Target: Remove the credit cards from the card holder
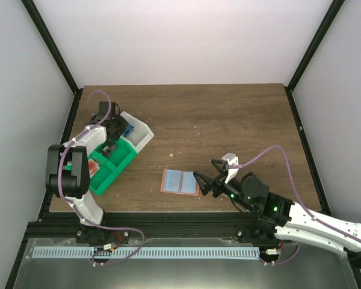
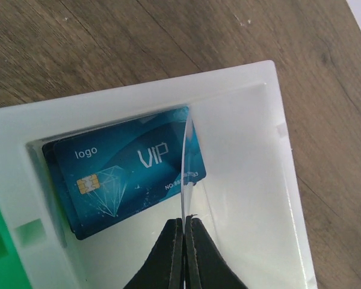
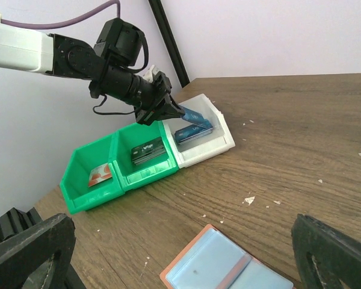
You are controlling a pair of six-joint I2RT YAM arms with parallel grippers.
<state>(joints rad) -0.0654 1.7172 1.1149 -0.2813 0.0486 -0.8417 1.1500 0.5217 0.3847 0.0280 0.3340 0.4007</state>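
Observation:
The card holder (image 1: 180,181) lies open on the table, light blue with salmon edging, its pockets looking empty in the right wrist view (image 3: 222,268). My right gripper (image 1: 200,183) stands open at its right edge, fingers wide on either side (image 3: 182,229). My left gripper (image 2: 185,221) is shut on a blue credit card (image 3: 192,115), seen edge-on (image 2: 185,174), tilted above the white tray (image 2: 271,156). Another blue VIP card (image 2: 126,171) lies flat in that tray. Dark cards (image 3: 147,150) and a red and white card (image 3: 100,175) lie in the green tray (image 3: 126,183).
The green tray (image 1: 105,177) and the white tray (image 1: 145,135) stand side by side at the left of the table, under the left arm. Small white crumbs (image 3: 248,199) dot the wood. Black frame posts edge the table.

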